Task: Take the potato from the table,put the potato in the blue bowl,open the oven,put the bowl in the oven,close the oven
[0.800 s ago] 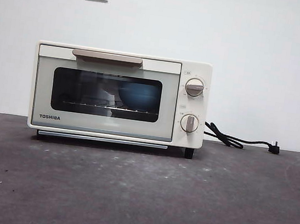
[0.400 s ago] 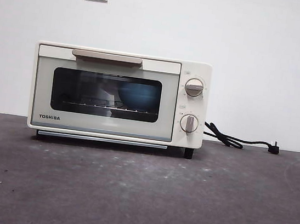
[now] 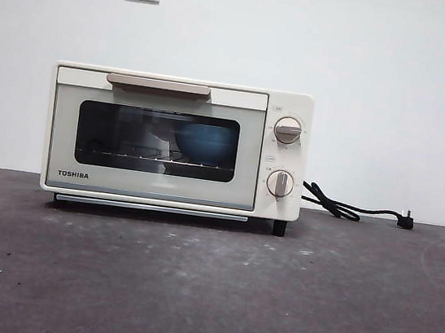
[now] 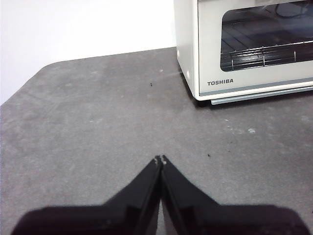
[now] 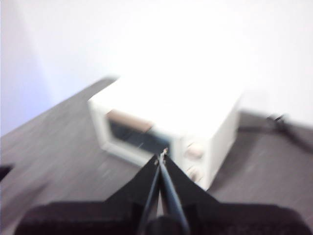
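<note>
While the oven (image 3: 176,142) stands with its door shut, the task looks almost finished. To the left of the oven, the left gripper (image 4: 160,160) hangs above the bare table (image 4: 88,127), its jaws pressed together and holding nothing. Behind the oven's dark glass, the blue bowl (image 3: 206,143) sits on the wire rack, toward the right half of the window; the potato is not visible from here, probably inside the bowl. The handle (image 3: 159,84) lies flat along the top of the door. In front of the oven, high up, the right gripper (image 5: 162,155) is blurred, its jaws also closed and empty. I judge that only a check remains: the door should sit flush, and both arms should keep away from it.
</note>
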Controlling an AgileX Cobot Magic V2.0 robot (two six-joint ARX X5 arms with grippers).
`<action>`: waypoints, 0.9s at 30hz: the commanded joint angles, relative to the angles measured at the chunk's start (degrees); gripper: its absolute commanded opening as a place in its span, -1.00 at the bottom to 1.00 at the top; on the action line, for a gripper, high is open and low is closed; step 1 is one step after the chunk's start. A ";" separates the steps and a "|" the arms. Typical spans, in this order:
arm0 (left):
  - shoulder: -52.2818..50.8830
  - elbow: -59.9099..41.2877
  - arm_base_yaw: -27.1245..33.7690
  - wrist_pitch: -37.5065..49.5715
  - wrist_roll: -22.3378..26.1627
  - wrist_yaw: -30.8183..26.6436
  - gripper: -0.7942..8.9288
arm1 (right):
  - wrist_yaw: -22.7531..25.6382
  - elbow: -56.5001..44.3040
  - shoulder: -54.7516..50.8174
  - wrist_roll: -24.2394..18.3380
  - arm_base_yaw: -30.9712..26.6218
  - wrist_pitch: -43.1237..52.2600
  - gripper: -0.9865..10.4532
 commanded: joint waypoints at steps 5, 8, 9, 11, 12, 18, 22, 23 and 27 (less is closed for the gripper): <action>0.00 -0.70 0.15 0.07 -0.28 -0.11 -0.84 | 0.24 -27.50 -14.38 0.55 -6.25 21.51 -0.82; 0.00 -0.68 0.15 0.07 -0.28 -0.11 -0.84 | 2.10 -37.90 -19.58 0.79 -7.15 28.13 -0.82; 0.00 -0.70 0.15 0.07 -0.28 -0.11 -0.85 | 3.41 -40.72 -20.98 0.90 -7.15 29.55 -0.82; 0.00 -0.68 0.15 0.07 -0.28 -0.11 -0.85 | 5.86 -46.69 -24.06 1.07 -7.15 31.71 -0.82; 0.00 -0.68 0.15 0.07 -0.28 -0.11 -0.84 | 6.45 -49.00 -25.35 1.20 -7.15 32.28 -0.82; 0.00 -0.68 0.15 0.07 -0.28 -0.11 -0.84 | 9.07 -60.96 -32.52 2.86 -7.13 35.08 -0.82; 0.00 -0.68 0.15 0.07 -0.28 -0.11 -0.84 | 9.27 -65.88 -35.95 5.07 -7.13 36.11 -0.82; 0.00 -0.68 0.15 0.07 -0.28 -0.11 -0.84 | 9.22 -66.69 -36.48 5.07 -7.13 36.09 -0.82; 0.00 -0.68 0.15 0.07 -0.28 -0.11 -0.84 | 9.22 -69.26 -37.77 5.16 -7.13 35.85 -0.82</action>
